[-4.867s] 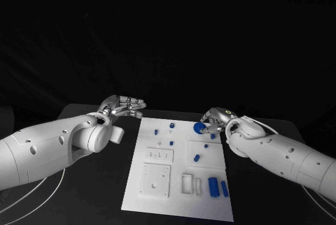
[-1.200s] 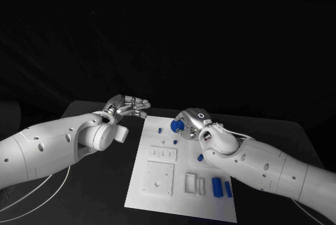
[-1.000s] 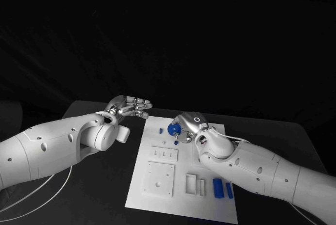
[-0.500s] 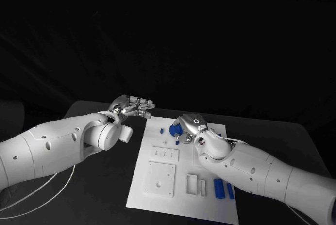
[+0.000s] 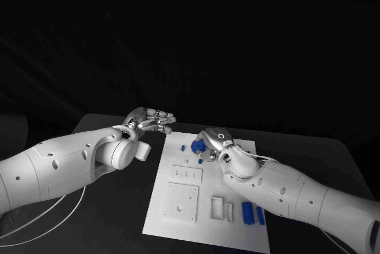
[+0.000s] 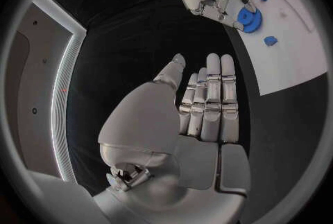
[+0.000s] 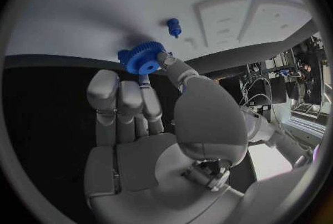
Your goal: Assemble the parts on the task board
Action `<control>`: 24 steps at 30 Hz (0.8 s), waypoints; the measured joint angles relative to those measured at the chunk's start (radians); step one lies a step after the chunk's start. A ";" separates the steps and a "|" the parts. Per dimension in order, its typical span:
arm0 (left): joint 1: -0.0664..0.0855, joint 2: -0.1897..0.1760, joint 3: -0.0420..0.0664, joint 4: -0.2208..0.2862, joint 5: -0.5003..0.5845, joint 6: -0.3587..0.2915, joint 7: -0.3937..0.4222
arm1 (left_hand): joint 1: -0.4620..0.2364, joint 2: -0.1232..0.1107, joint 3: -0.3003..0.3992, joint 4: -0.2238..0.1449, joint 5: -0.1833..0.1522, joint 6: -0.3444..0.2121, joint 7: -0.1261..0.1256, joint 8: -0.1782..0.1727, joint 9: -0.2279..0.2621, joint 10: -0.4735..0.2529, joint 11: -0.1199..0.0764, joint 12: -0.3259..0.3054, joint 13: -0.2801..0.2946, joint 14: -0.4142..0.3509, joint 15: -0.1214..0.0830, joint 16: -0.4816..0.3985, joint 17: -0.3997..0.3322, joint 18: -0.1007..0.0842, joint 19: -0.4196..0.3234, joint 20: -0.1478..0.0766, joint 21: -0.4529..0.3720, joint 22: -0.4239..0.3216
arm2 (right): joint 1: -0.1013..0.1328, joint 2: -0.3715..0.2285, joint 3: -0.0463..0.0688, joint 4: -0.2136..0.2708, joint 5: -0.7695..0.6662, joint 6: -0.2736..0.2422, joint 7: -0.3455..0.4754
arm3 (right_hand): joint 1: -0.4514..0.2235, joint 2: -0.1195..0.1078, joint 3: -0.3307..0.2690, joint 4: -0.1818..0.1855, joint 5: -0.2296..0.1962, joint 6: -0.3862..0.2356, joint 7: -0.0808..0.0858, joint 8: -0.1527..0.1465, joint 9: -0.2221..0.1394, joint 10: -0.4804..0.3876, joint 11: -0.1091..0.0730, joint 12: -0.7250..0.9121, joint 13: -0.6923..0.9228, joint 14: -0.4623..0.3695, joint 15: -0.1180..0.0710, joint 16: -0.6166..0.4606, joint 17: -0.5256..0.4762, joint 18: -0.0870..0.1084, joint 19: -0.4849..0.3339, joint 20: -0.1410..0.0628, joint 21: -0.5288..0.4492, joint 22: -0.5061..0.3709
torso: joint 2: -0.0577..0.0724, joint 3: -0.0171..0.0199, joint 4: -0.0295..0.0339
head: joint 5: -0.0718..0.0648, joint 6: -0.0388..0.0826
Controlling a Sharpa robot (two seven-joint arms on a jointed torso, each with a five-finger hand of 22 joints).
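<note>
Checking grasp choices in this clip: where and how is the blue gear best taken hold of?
By its toothed rim, as a judgement: the blue gear is a flat disc, so opposed fingers on the edge suit it, leaving its centre hole free. The right hand pinches it that way now, coming from above the task board.

The scene is dim, and the black table (image 5: 103,221) melts into a black background in the head view. Light falls from above, so the flat white rectangular task board (image 5: 202,232) is the brightest surface. The glossy white arm shells carry soft highlights. In the right wrist view a soft grey shadow lies on the board beside the small blue toothed gear (image 7: 142,61). Both wrist views are fisheye circles in dark frames; the board's straight edges bow, and detail softens towards the rims.
</note>
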 measured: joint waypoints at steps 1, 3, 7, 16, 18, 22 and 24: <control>0.000 0.000 0.000 0.000 0.000 0.000 0.000 | 0.000 0.000 0.000 0.000 0.000 0.000 0.000 0.000 0.000 0.000 0.000 0.000 0.000 0.000 0.000 0.000 0.000 0.000 0.000 0.000 0.000 0.000 | 0.000 0.001 0.000 -0.001 0.002 0.000 0.002 | 0.000 0.000 -0.002 0.005 -0.007 0.000 0.000 0.000 0.000 0.000 0.000 0.000 0.000 0.000 0.000 -0.001 0.000 0.000 0.000 0.000 0.000 0.000 | 0.000 0.0000 0.0000 | 0.000 -0.001; 0.000 0.000 0.000 0.000 0.000 0.001 0.000 | 0.000 0.000 0.000 0.000 0.000 0.000 0.000 0.000 0.000 0.000 0.000 0.000 0.000 0.000 0.000 0.000 0.000 0.000 0.000 0.000 0.000 0.000 | 0.001 0.003 0.000 -0.003 0.007 0.001 0.006 | 0.000 0.000 -0.007 0.016 -0.023 0.000 0.000 0.000 0.005 0.000 0.000 0.000 0.000 0.000 0.000 -0.001 0.000 0.000 0.000 0.000 -0.001 0.000 | 0.000 0.0000 0.0000 | 0.000 -0.002; 0.000 0.000 0.000 0.000 0.000 0.001 -0.001 | 0.000 0.000 0.000 0.000 0.000 0.000 0.000 0.000 0.000 0.000 0.000 0.000 0.000 0.000 0.000 0.000 0.000 0.000 0.000 0.000 0.000 -0.001 | -0.001 0.005 -0.002 -0.009 0.019 0.008 0.012 | -0.003 -0.003 -0.011 0.024 -0.030 0.016 -0.002 0.000 0.005 0.000 0.000 0.000 0.000 0.000 0.000 -0.001 0.000 0.000 0.000 0.000 -0.004 0.000 | 0.000 -0.0007 0.0001 | 0.001 -0.002; 0.000 0.001 0.000 -0.001 0.000 0.003 -0.004 | -0.004 0.004 0.000 0.000 0.000 0.000 0.000 0.000 0.000 0.000 0.000 0.000 0.000 0.000 0.000 0.000 0.000 0.000 0.000 0.000 0.000 -0.002 | 0.001 0.003 -0.001 -0.004 0.039 0.022 0.019 | -0.002 -0.003 -0.015 0.034 -0.034 0.016 -0.002 0.000 0.005 0.000 0.000 -0.004 0.000 0.000 0.000 -0.005 0.000 0.000 0.000 0.000 -0.004 0.000 | -0.001 -0.0013 -0.0001 | 0.000 -0.006; 0.000 0.001 0.000 -0.001 0.000 0.003 -0.005 | -0.004 0.004 0.000 0.000 0.000 0.000 0.000 0.000 0.000 0.000 0.000 0.000 0.000 0.000 0.000 0.000 0.000 0.000 0.000 0.000 0.000 -0.002 | 0.001 0.002 -0.001 -0.002 0.042 0.025 0.020 | -0.002 -0.003 -0.015 0.034 -0.034 0.016 -0.002 0.000 0.005 0.000 0.000 -0.004 0.000 0.000 0.000 -0.005 0.000 0.000 0.000 0.000 -0.004 0.000 | -0.001 -0.0013 -0.0007 | 0.000 -0.007; 0.000 0.000 0.000 -0.002 0.000 0.003 -0.006 | -0.004 0.004 0.000 0.000 0.000 0.000 0.000 0.000 0.000 0.000 0.000 0.000 0.000 0.000 0.000 0.000 0.000 0.000 0.000 0.000 0.000 -0.002 | 0.001 0.000 -0.001 -0.004 0.046 0.026 0.022 | -0.002 -0.003 -0.018 0.037 -0.034 0.016 -0.002 -0.003 0.005 -0.003 -0.002 -0.010 0.000 0.000 0.000 -0.009 -0.001 0.000 0.000 0.000 -0.010 0.000 | -0.001 -0.0013 -0.0012 | 0.001 -0.008; 0.000 0.000 0.000 -0.002 0.000 0.003 -0.006 | -0.004 0.004 0.000 0.000 0.000 0.000 0.000 0.000 0.000 0.000 0.000 0.000 0.000 0.000 0.000 0.000 0.000 0.000 0.000 0.000 0.000 -0.002 | 0.001 0.000 -0.001 -0.007 0.049 0.026 0.024 | -0.006 -0.006 -0.014 0.040 -0.038 0.003 0.001 -0.003 -0.004 -0.017 0.005 -0.027 0.000 0.000 0.000 -0.012 -0.004 0.000 0.000 0.000 -0.015 0.000 | -0.001 -0.0008 -0.0012 | 0.001 -0.008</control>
